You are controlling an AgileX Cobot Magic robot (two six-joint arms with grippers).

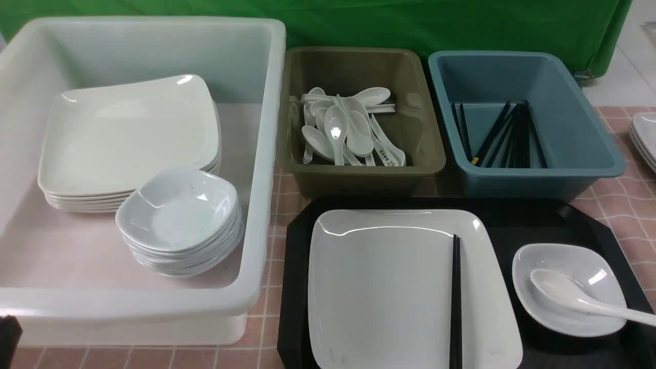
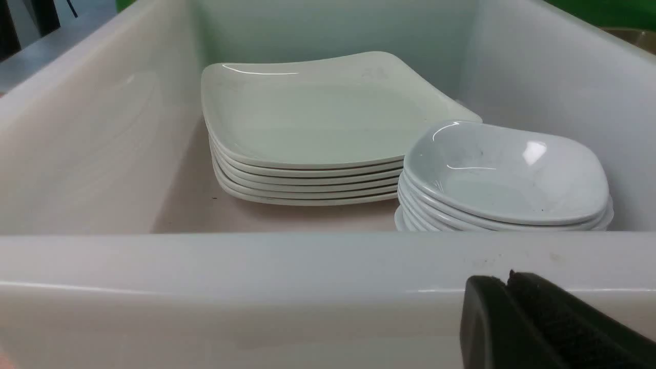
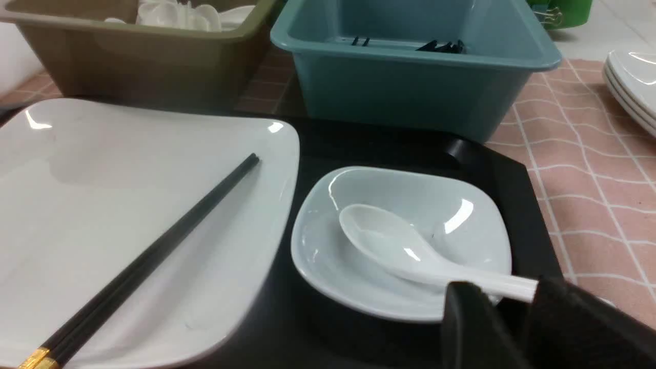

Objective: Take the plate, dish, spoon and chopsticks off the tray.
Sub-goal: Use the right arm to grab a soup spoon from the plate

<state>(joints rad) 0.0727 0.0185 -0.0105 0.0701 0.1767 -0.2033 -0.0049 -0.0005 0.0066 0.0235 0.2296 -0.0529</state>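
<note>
On the black tray point(image 1: 517, 220) lies the large white plate point(image 1: 389, 287), and the black chopsticks point(image 1: 455, 297) rest across its right side. Right of the plate sits the small dish point(image 1: 599, 266). The white spoon point(image 1: 558, 289) lies in it with its handle sticking out over the rim to the right. In the right wrist view my right gripper point(image 3: 505, 287) stands open just short of the handle end of the spoon point(image 3: 389, 241), its jaws apart and holding nothing. My left gripper point(image 2: 505, 279) is shut and empty, outside the near wall of the white tub point(image 2: 256, 266).
The white tub point(image 1: 261, 154) on the left holds a stack of plates point(image 1: 128, 133) and a stack of dishes point(image 1: 179, 210). Behind the tray stand an olive bin point(image 1: 425, 154) with several spoons and a blue bin point(image 1: 589, 133) with chopsticks. More plates point(image 1: 646, 133) sit at the right edge.
</note>
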